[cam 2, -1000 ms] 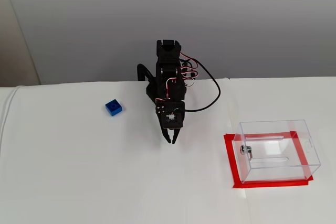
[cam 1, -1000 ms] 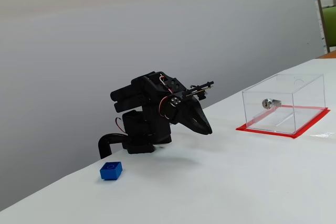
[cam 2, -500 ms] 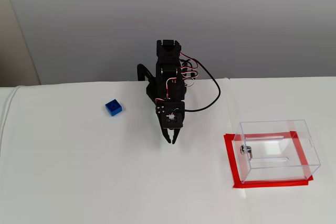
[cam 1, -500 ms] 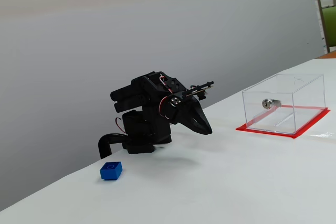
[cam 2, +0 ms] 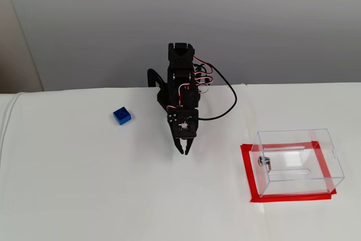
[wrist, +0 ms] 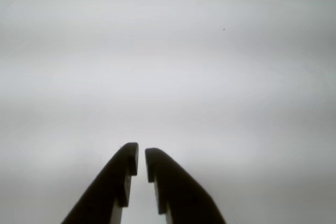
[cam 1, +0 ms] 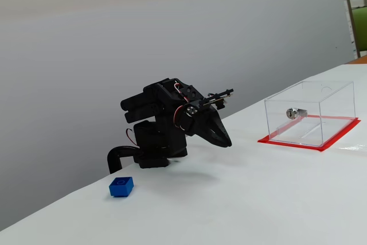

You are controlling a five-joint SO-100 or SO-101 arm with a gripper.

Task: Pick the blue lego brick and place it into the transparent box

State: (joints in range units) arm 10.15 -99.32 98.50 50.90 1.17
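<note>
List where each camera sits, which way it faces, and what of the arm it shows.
Wrist view: rides behind the gripper, facing bare table; only the nearly closed jaws show.
A fixed view: low at the table's side; whole folded arm, blue lego brick, transparent box.
Another fixed view: high in front, looking down; arm from above.
Both fixed views share brick and box.

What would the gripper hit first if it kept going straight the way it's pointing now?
Probably just the bare white table. The gripper is nearly shut and angled downward; the wrist view shows only blank surface ahead. The blue lego brick and the transparent box lie off to either side.
</note>
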